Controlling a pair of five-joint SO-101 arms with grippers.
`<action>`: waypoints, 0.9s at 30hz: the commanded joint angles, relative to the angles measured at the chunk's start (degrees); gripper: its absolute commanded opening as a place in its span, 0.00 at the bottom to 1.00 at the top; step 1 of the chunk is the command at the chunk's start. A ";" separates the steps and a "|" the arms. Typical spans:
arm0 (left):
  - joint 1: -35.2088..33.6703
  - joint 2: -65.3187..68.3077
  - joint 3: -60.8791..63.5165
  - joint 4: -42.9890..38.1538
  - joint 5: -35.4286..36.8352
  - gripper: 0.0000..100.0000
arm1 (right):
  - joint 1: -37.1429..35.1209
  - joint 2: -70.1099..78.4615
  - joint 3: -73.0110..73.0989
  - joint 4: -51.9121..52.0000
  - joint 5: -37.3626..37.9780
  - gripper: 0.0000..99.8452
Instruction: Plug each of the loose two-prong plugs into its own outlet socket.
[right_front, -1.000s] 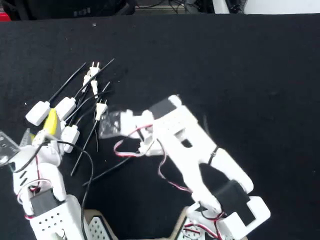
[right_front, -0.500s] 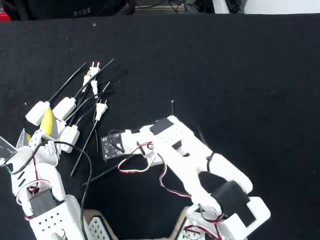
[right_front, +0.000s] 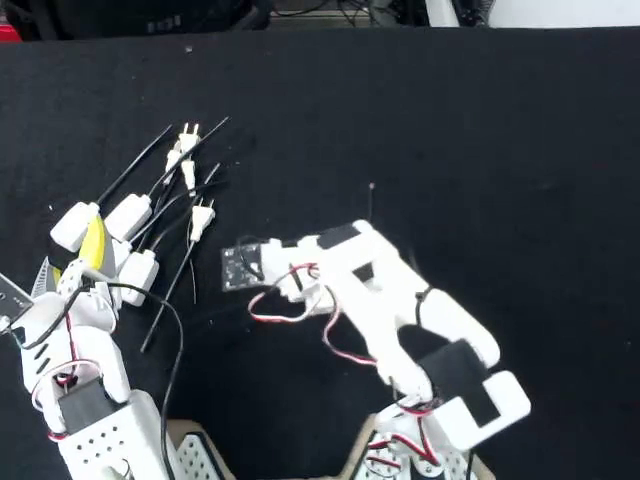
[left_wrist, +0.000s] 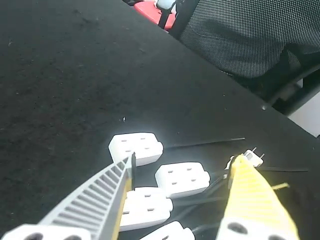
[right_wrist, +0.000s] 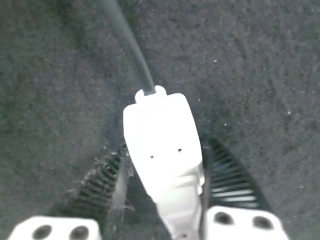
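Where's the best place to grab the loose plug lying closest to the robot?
Take the plug by its white body, behind the prongs. Come from above and close across its narrow sides. It lies flat, with its prongs pointing away from the robot and its cable trailing back.

A black table (right_front: 480, 120); beyond its far edge a mesh chair back (left_wrist: 240, 35), a red object (left_wrist: 150, 9) beside that

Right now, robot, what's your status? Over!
Left gripper open over the sockets. Right gripper closing on a white corded piece. Loose plugs lie unplugged beside the sockets. Black cords crisscross around them.
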 joint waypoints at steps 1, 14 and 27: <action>1.27 -0.53 -1.19 -1.14 0.44 0.31 | 1.14 -0.04 -5.93 5.80 0.09 0.01; 3.38 -0.53 0.04 -1.41 0.35 0.31 | 29.19 -3.74 -26.77 27.52 -24.79 0.01; 8.92 -0.53 1.19 -1.14 0.26 0.31 | 47.30 12.88 -45.58 26.46 -34.11 0.01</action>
